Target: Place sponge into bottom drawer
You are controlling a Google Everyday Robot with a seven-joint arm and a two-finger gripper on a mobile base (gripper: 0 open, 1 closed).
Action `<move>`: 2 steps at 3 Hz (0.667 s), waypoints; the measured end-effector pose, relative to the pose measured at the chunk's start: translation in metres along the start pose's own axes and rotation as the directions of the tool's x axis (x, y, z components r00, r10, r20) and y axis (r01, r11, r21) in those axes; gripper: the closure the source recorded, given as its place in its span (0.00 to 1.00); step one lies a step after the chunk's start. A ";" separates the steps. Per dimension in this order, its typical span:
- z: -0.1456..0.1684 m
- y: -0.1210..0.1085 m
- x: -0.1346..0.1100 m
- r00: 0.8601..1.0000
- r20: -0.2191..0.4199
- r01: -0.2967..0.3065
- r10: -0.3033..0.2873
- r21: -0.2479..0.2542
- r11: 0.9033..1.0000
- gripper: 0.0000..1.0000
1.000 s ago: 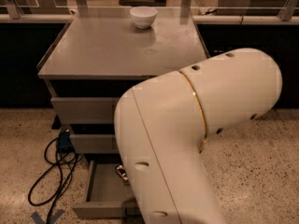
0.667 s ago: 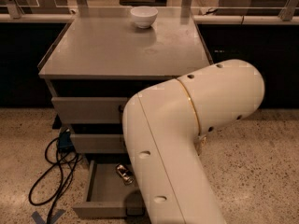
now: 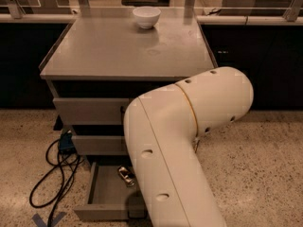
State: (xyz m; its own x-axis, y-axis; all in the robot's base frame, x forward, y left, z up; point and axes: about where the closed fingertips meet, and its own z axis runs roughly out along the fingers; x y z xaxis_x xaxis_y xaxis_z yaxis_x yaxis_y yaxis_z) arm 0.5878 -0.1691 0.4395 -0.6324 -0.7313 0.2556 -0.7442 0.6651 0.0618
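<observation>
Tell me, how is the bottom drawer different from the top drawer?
The bottom drawer is pulled open; the top drawer is shut. The bottom drawer shows its inside, with a small shiny thing in it; the top drawer shows only its flat front. Both are grey and wide, partly behind the white arm. The gripper is hidden from view.
</observation>
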 end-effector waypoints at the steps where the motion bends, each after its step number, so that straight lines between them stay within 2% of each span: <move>1: -0.011 0.012 0.019 1.000 -0.009 -0.029 0.029 -0.007 1.000 1.00; 2: -0.048 0.045 0.062 0.991 -0.012 -0.134 0.134 -0.001 0.991 1.00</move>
State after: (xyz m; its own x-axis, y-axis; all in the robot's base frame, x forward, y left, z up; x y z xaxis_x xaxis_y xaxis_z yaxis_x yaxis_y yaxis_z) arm 0.5254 -0.1773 0.5043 -0.7235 -0.6340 0.2733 -0.6527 0.7571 0.0283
